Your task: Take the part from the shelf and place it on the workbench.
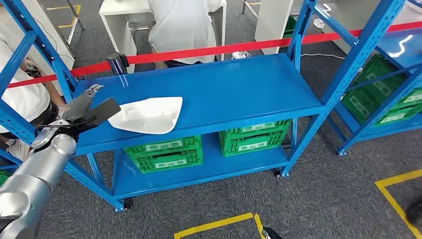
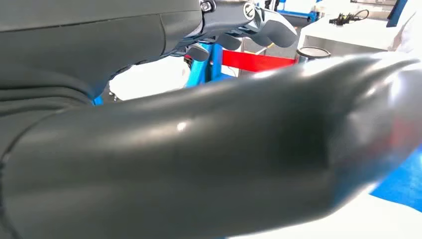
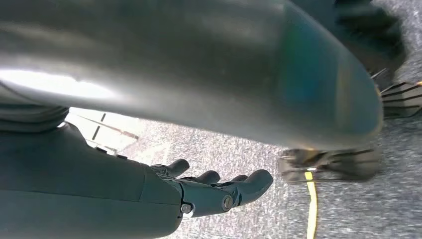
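Part location: white moulded part (image 1: 149,115), shell-shaped, lying flat on the blue upper shelf (image 1: 234,84) of the rack, close to the front edge and toward the left end. Long axis running roughly along the shelf front, left to right, with the narrower rounded end pointing left toward the left hand (image 1: 87,110) and the broader end pointing right.

Left hand: raised to shelf height at the left end of the rack, just beside the narrow end of the part. Fingers (image 1: 92,92) spread and extended above the shelf surface, thumb (image 1: 105,108) reaching toward the part's near edge; nothing enclosed. Contact between thumb tip and part edge not resolvable from the head view. Left wrist view largely blocked by the thumb (image 2: 224,159), with white surface visible beyond it.

Right hand (image 3: 219,191): hanging low over grey carpet, fingers loosely extended and apart, holding nothing. Well apart from the shelf.

Governing relation: part lies directly to the right of the left hand, along the line of its own long axis. Left hand clearly the nearer one. Judged next requirement: short advance to the right, then closure across the narrow end, thumb under or against one face and fingers over the other. Risk: thin, smooth shell may slide along the shelf if pushed before closure.
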You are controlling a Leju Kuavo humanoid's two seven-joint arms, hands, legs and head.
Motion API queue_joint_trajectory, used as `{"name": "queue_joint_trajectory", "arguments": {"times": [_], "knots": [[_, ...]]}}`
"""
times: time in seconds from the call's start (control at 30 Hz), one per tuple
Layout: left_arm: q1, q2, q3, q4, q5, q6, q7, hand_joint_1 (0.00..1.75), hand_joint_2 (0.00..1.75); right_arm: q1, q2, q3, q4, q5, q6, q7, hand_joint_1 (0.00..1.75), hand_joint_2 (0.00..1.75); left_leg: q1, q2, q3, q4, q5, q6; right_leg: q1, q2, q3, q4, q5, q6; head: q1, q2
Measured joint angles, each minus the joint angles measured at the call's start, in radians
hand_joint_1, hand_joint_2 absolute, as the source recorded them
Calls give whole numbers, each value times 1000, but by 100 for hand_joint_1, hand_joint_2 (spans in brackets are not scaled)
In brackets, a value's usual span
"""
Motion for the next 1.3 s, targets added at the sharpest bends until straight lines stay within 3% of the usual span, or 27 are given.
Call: {"name": "queue_joint_trajectory", "arguments": {"times": [0.07,0.1,0.17,0.2,0.23,0.27,0.33,0.4,0.47,0.53,0.57,0.6,0.67,0.73,0.87,0.93,1.0,1.03,1.07,1.13,1.2,1.3], "knots": [[1,-2,0,0,0,-2,-1,0,0,2,-1,0,0,0,0,0,0,0,1,-2,20,1,-18,-4,-5,-1,-13,-41,-5,5,1,0],[2,-4,-1,1,-1,-4,-2,0,0,3,-2,0,0,0,1,0,0,0,3,-4,40,2,-36,-9,-11,-2,-22,-90,16,11,1,0],[1,-8,-1,2,-1,-7,-4,0,0,7,-1,0,0,0,1,-2,0,0,3,-7,69,10,-75,-21,-22,-15,-19,-194,160,21,3,0],[0,-10,-1,2,-1,-8,-5,0,0,7,1,0,0,-1,1,-4,0,0,3,-9,80,15,-95,-28,-23,-22,-10,-225,223,17,2,0],[-3,-11,-2,1,-1,-9,-6,0,0,7,2,0,1,-1,1,-5,0,0,3,-10,92,19,-111,-34,-22,-27,-1,-238,261,9,0,0],[-6,-12,-2,-1,0,-10,-8,0,0,5,3,0,1,-1,1,-4,0,0,5,-9,102,26,-121,-40,-19,-30,8,-239,265,-4,-1,0],[-12,-14,-2,-5,9,-25,-22,0,0,1,1,0,1,0,1,-1,0,0,11,-4,100,59,-112,-52,-16,-25,24,-238,257,-23,-3,0],[-8,-16,-2,-6,23,-54,-45,0,0,-4,-2,0,1,2,1,-3,0,0,14,4,38,150,-107,-61,-15,-21,37,-240,249,-36,-4,0],[5,-16,-2,-5,34,-75,-60,0,0,-3,-4,0,1,3,1,-12,0,0,15,8,-55,263,-149,-64,-12,-15,48,-244,237,-43,-6,0],[20,-16,-2,-5,38,-85,-69,0,0,1,-5,0,1,3,1,-16,0,0,13,8,-125,311,-191,-59,-8,-10,64,-246,220,-47,-6,0],[26,-16,-2,-5,40,-90,-77,0,0,3,-5,0,1,3,1,-16,0,0,10,8,-141,292,-182,-53,-6,-8,75,-246,211,-48,-6,0],[30,-16,-2,-5,42,-95,-88,0,0,4,-5,0,1,3,1,-15,0,0,5,8,-142,246,-147,-44,-4,-7,87,-246,201,-49,-6,0],[36,-15,-3,-5,45,-103,-110,0,0,6,-4,0,1,3,1,-15,0,0,-10,7,-122,114,-30,-24,-3,-5,106,-248,184,-48,-6,0],[43,-15,-7,-6,45,-106,-122,0,0,6,-2,0,1,3,1,-19,0,0,-20,3,-104,40,41,-12,-3,-2,116,-251,172,-40,-9,0],[49,-17,-10,-14,46,-109,-127,0,0,5,-2,0,1,3,1,-21,0,0,-12,-1,-82,18,49,-10,2,-1,119,-244,150,-21,-11,0],[50,-20,-11,-18,46,-109,-129,0,0,3,-3,0,1,3,1,-22,0,0,-7,0,-70,8,46,-4,3,-2,68,-155,111,-15,-10,0],[55,-22,-14,-18,46,-109,-129,0,0,2,-4,-1,1,3,0,-21,0,0,-6,-1,-67,10,36,0,2,-3,-20,-21,73,-9,-10,0],[60,-23,-15,-18,46,-110,-130,0,0,3,-5,-1,1,3,0,-21,0,0,-6,-2,-65,14,30,0,2,-3,-54,16,76,-6,-10,0],[65,-24,-16,-18,47,-111,-132,0,0,3,-6,-1,1,4,-1,-21,0,0,-5,-4,-62,19,23,-1,1,-3,-69,17,99,-4,-10,0],[70,-25,-17,-19,50,-113,-137,0,0,3,-7,-1,1,5,-1,-21,0,0,-2,-7,-57,35,6,-7,-3,-4,-45,-87,187,1,-10,0],[71,-27,-22,-20,52,-117,-140,0,0,2,-8,-1,1,8,-2,-25,0,0,-4,-9,-60,56,-12,-17,-5,-4,-7,-192,238,0,-9,0],[77,-31,-35,-20,52,-124,-120,0,131,0,-8,-1,1,12,-2,-32,0,0,-7,-12,-65,66,-21,-31,-3,-3,5,-219,235,-20,-9,0]]}}
